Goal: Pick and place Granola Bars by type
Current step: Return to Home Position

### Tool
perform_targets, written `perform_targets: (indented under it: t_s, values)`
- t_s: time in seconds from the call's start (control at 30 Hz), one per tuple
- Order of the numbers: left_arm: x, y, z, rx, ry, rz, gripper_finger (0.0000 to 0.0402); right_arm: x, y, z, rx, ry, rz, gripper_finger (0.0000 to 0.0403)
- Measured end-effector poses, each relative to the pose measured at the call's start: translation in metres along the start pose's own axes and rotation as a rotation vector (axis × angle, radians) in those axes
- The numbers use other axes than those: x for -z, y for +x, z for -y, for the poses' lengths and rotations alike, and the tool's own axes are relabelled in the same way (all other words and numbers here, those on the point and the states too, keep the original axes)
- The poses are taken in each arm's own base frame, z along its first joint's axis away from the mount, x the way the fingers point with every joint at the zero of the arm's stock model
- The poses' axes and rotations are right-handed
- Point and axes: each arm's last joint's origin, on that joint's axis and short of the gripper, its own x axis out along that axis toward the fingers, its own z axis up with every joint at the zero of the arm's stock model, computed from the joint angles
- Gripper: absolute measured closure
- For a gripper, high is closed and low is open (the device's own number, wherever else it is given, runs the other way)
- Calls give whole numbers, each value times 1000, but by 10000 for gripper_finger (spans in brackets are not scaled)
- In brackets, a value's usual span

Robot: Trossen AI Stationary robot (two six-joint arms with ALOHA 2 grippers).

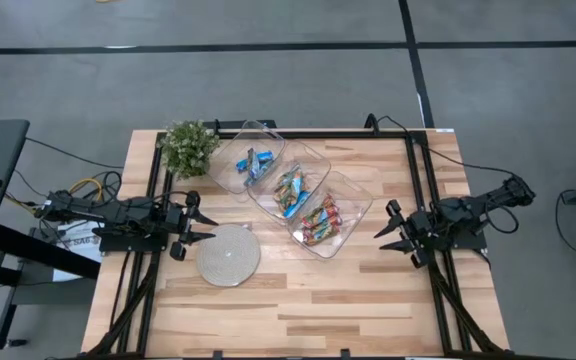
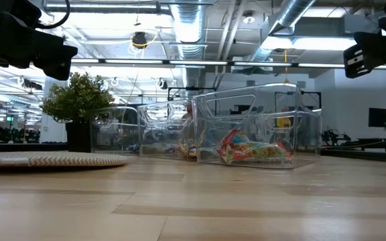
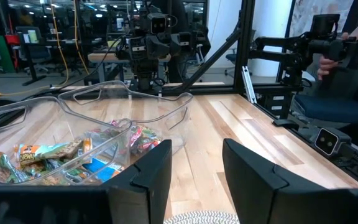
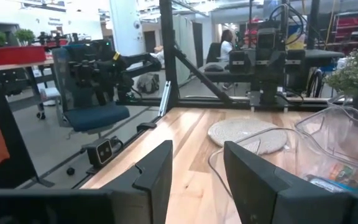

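The Granola Bars lie in three clear trays set in a slanting row at the table's far middle. Blue-and-white ones (image 1: 253, 162) fill the far tray, a mixed lot (image 1: 290, 190) the middle tray, and multicoloured foil ones (image 1: 319, 222) the near-right tray (image 1: 353, 205). My left gripper (image 1: 196, 222) waits level at the table's left side, open, pointing toward the trays with nothing between its fingers (image 3: 196, 177). My right gripper (image 1: 393, 232) hovers level at the right side, also open and holding nothing (image 4: 197, 180). Neither touches a bar or a tray.
A round woven disc (image 1: 228, 255) lies flat near my left gripper. A small potted plant (image 1: 188, 147) stands at the far left corner. Black frame rails (image 1: 423, 190) run along both table sides. Bare wood stretches across the table's near half (image 1: 308, 310).
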Motion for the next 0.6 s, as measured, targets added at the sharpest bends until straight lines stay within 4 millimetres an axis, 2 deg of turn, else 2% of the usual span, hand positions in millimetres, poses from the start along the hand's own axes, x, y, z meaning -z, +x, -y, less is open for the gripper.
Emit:
perform_targets:
  t_s: [0.6]
  values:
    - [0, 0, 0, 0, 0, 0, 264, 0, 0, 0, 0, 1, -1, 269]
